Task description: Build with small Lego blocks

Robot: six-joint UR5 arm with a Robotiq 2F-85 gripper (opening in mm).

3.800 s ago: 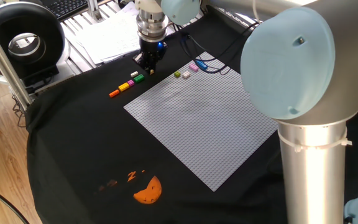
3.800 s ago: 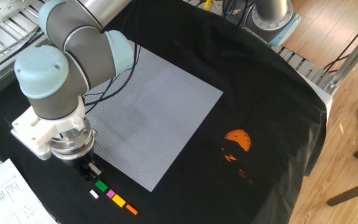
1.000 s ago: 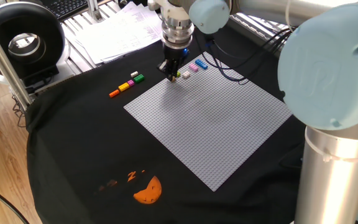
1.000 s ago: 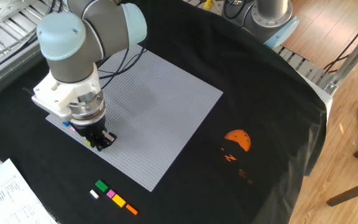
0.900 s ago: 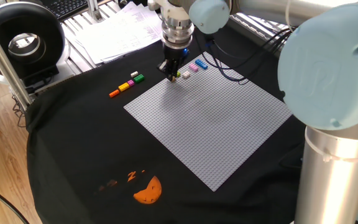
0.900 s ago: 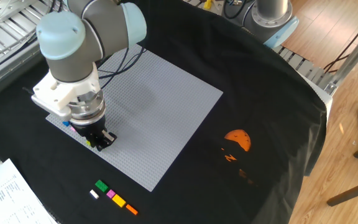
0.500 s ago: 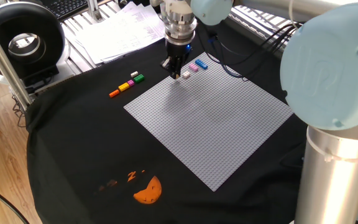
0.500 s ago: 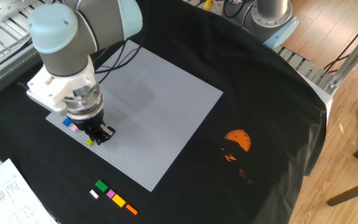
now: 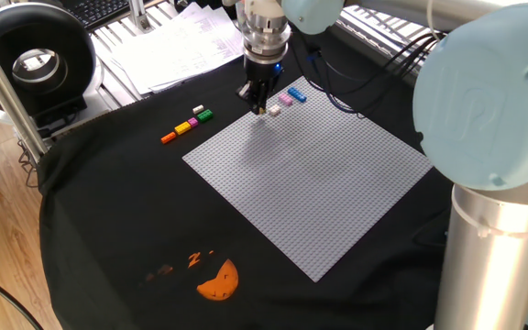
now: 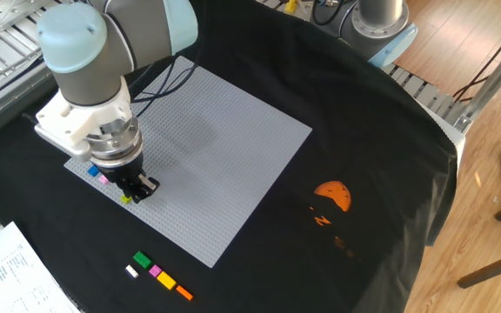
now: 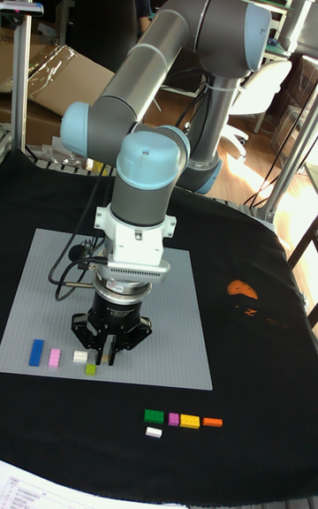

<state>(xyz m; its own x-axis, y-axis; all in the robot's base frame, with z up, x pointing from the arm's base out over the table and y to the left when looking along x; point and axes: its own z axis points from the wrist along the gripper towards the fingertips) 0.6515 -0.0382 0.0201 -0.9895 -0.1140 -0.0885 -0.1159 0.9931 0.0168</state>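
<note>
The tool (image 11: 109, 352) has moved from the loose row of blocks (image 10: 157, 276) on the black cloth over to the grey plate (image 9: 319, 174). It now sits low by the yellow-green block (image 11: 90, 369) (a tan block is between its fingers). A block may be getting pressed on.

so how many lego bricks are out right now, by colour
blue: 1
pink: 2, the second off the baseplate
white: 2, the second off it
yellow-green: 1
green: 1
yellow: 1
orange: 1
tan: 1, between the gripper's fingers
total: 10
</note>
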